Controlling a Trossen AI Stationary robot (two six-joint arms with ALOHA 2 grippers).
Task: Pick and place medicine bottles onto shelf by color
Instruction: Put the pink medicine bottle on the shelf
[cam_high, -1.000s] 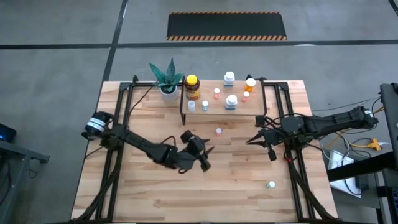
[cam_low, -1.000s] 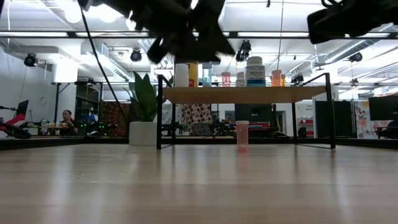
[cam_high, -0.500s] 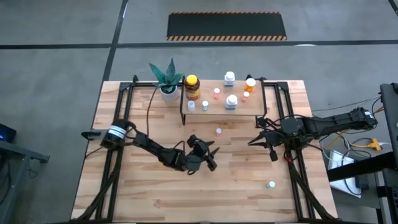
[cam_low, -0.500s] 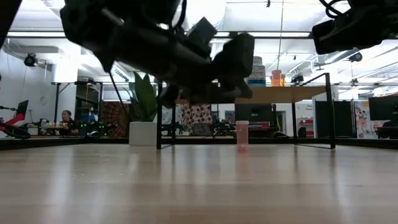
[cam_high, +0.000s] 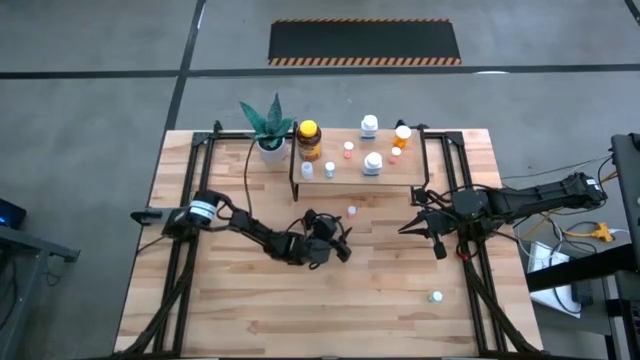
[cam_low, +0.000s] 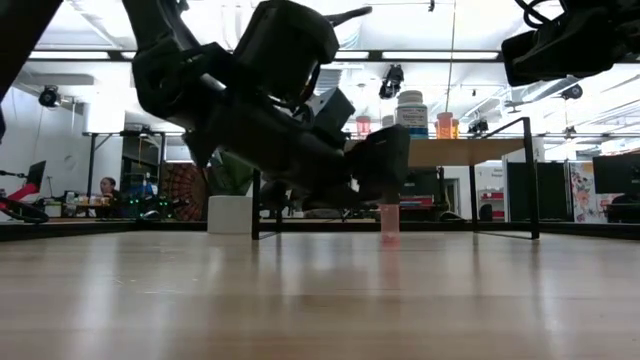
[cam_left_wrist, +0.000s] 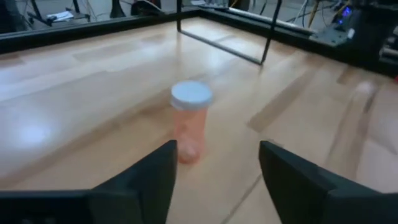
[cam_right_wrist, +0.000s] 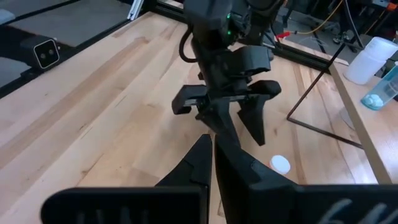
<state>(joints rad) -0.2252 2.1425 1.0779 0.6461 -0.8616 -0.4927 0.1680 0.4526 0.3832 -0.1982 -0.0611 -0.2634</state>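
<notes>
A small pink bottle with a white cap (cam_left_wrist: 189, 121) stands upright on the table in front of the shelf (cam_high: 400, 172); it also shows in the high view (cam_high: 352, 211) and the low view (cam_low: 389, 218). My left gripper (cam_left_wrist: 219, 152) is open, low over the table, its fingers just short of the bottle on either side of it, touching nothing. My right gripper (cam_high: 408, 227) is shut and empty, near the shelf's right legs. Several bottles stand on the shelf, among them an amber one with a yellow cap (cam_high: 308, 140). A white-capped bottle (cam_high: 436, 296) stands near the table's near right corner.
A white pot with a green plant (cam_high: 268, 128) stands at the shelf's left end. The shelf's thin black legs (cam_low: 255, 180) stand just beyond the pink bottle. Black frame rails (cam_high: 190, 200) run along both table sides. Bare wood lies toward the near edge.
My left gripper has come down close to the table and edged toward the pink bottle, staying open. The bottle has not moved.
</notes>
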